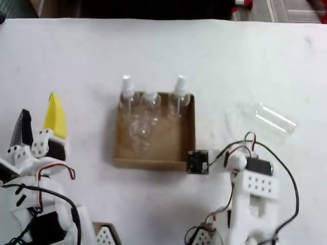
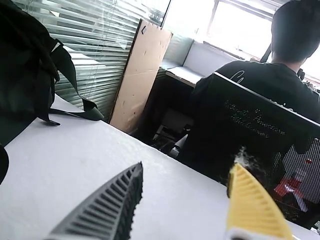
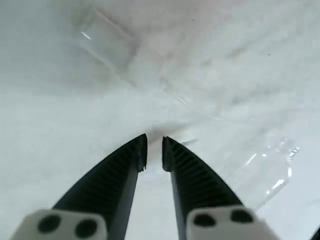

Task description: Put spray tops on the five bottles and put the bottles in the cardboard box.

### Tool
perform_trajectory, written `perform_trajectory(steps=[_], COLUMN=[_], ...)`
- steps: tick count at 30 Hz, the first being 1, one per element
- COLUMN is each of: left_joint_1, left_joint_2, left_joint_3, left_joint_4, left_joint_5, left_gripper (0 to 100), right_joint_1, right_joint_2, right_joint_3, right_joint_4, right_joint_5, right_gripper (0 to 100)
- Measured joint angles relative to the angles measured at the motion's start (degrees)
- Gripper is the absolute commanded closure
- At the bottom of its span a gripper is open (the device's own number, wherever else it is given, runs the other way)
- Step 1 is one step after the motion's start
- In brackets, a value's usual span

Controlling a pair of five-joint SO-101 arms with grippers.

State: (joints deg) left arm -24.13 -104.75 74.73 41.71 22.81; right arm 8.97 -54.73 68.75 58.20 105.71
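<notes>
- White table [image 1: 230, 61] under both arms. Beyond its far edge, in the left wrist view: window blinds [image 2: 100, 45], a cardboard sheet [image 2: 140, 75] leaning upright, and a black bag [image 2: 25, 65] resting on the tabletop.
- Cardboard box [image 1: 153, 163] sits mid-table, open side up, between the two arms.
- Three upright bottles [image 1: 151, 104] stand in a row along the box's far wall. The two outer ones carry white spray tops [image 1: 126, 81]. Cannot tell whether the middle one is capped.
- Fourth bottle [image 1: 140, 133] lies on its side on the box floor, in front of the row. Cap not discernible.
- Fifth bottle [image 1: 273, 118], clear, lies on its side on the table, well apart from the box, beyond the right arm.
- Left gripper [image 1: 38, 104] is at the near corner of the table, off to the side of the box. Its yellow finger and dark ribbed finger are spread wide, with nothing between them.
- Right gripper [image 3: 154, 142] points down at the tabletop. Its two black ribbed fingers are almost together, with a thin gap at the tips and nothing held. Clear plastic shows on the table near the tips.
</notes>
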Motion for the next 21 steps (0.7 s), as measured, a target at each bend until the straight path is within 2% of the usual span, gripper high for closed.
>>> perform_trajectory(steps=[3,7,13,21], left_joint_1=[0.53,1.23,1.23,1.23], left_joint_2=[0.0,0.0,0.0,0.0], left_joint_3=[0.0,0.0,0.0,0.0], left_joint_4=[0.0,0.0,0.0,0.0], left_joint_5=[0.0,0.0,0.0,0.0], left_gripper=[74,74,74,74], right_joint_1=[-4.48,-8.09,-11.87,-12.84], right_joint_2=[-6.68,-11.08,-11.69,-7.91], right_joint_3=[3.87,8.09,10.99,11.08], right_joint_4=[1.85,2.37,2.37,2.37], right_joint_5=[0.0,0.09,0.0,2.46], right_gripper=[78.9,78.7,78.8,81.4])
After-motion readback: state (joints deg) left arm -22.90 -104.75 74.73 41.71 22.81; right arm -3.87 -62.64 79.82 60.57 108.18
